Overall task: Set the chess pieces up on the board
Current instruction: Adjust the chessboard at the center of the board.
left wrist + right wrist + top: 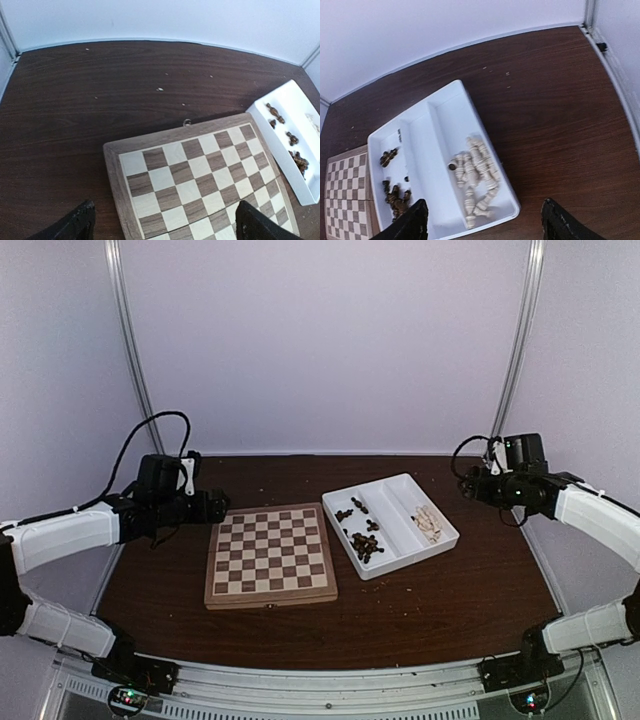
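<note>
Since chess pieces (pixel 365 545) are heaped at its 8 o'clock, right hand (pixel 468 486) is judged nearer | spread wide, empty

Dark table (pixel 450 605) — board (pixel 270 553), white tray (pixel 396 514)

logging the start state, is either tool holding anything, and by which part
Nothing is held: the left tool and the right tool are both open and empty, and the chess pieces lie in the tray.

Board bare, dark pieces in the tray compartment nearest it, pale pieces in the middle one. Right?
No: the pale pieces lie in the tray's compartment farthest from the board; the middle one is empty, as the right wrist view shows.
</note>
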Action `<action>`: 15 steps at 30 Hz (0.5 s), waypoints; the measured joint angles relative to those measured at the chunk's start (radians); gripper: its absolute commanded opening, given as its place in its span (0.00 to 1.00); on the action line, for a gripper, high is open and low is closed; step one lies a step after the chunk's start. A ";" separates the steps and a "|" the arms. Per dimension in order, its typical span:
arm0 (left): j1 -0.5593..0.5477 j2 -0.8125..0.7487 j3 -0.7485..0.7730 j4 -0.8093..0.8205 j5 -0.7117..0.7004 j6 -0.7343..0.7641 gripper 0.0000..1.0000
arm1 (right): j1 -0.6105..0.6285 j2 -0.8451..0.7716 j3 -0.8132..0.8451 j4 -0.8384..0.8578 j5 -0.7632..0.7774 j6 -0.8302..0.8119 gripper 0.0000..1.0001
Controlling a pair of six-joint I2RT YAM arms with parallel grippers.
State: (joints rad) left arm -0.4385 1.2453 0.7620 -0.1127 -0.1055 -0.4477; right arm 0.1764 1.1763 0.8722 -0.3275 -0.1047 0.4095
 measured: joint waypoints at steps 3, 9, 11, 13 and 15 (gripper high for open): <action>0.000 -0.004 -0.013 0.011 0.081 0.015 0.98 | 0.079 0.049 0.047 -0.021 -0.040 -0.037 0.74; 0.000 -0.042 -0.043 -0.027 0.124 -0.014 0.98 | 0.222 0.161 0.122 -0.045 -0.099 -0.094 0.74; 0.001 -0.064 -0.054 -0.051 0.125 -0.034 0.98 | 0.256 0.201 0.141 -0.048 -0.120 -0.113 0.73; 0.014 -0.085 -0.068 -0.078 0.140 -0.063 0.98 | 0.285 0.245 0.164 -0.054 -0.138 -0.127 0.72; 0.049 -0.097 -0.090 -0.094 0.170 -0.091 0.98 | 0.308 0.294 0.196 -0.063 -0.150 -0.144 0.72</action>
State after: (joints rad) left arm -0.3897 1.1488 0.6720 -0.2066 0.0643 -0.5388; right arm 0.4843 1.4700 1.0683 -0.3908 -0.2550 0.2653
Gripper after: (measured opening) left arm 0.976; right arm 0.724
